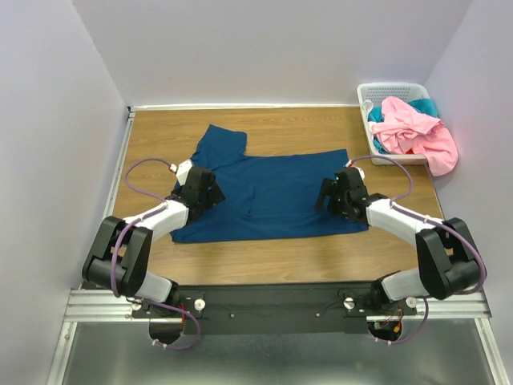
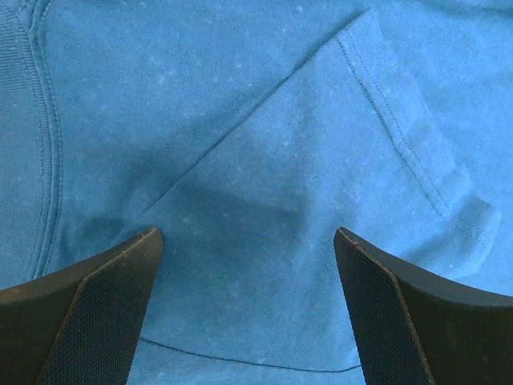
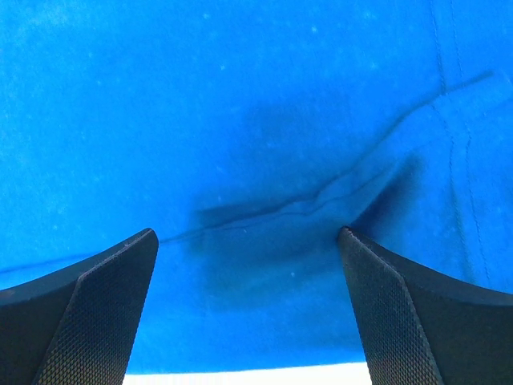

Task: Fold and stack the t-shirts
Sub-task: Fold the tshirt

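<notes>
A wood table point(image 1: 264, 257) sits between pale walls point(image 1: 264, 48). The blue shirt point(image 1: 272, 188) lies spread out in the middle. A pink shirt point(image 1: 413, 132) and a teal shirt point(image 1: 427, 104) sit in the white basket point(image 1: 377, 90) at the far right. The left gripper point(image 2: 247, 233) and right gripper point(image 3: 248, 233) are wide open, low over the blue shirt, holding nothing.

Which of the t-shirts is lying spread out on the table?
The dark blue t-shirt; the pink t-shirt and the teal t-shirt sit crumpled in the white basket.
</notes>
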### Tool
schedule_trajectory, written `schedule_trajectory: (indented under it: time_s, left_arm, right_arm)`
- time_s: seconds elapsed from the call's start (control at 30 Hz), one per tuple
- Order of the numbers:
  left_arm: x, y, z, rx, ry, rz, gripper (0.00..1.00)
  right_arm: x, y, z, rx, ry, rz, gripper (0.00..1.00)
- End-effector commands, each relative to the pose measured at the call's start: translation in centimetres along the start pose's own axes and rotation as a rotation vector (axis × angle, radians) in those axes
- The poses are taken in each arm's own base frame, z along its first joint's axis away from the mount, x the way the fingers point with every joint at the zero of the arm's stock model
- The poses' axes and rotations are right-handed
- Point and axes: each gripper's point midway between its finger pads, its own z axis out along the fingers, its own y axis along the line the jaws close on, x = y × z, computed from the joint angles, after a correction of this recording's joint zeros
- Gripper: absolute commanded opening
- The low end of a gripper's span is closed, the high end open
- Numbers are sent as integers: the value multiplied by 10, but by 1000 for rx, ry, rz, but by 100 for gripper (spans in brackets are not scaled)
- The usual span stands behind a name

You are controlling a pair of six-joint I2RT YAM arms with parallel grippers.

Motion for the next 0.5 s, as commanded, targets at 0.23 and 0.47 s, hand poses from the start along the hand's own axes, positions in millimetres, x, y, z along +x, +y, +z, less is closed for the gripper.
schedule_trajectory:
  time_s: [0.23,0.47]
  left_arm:
    - [58,43,-23,-89,187,-28,98]
    - [60,34,-35,-71,211,-44,98]
  right_arm:
    - [32,-15,-26,-12,77,12,100]
    - [45,-18,-35,-24,102,30,100]
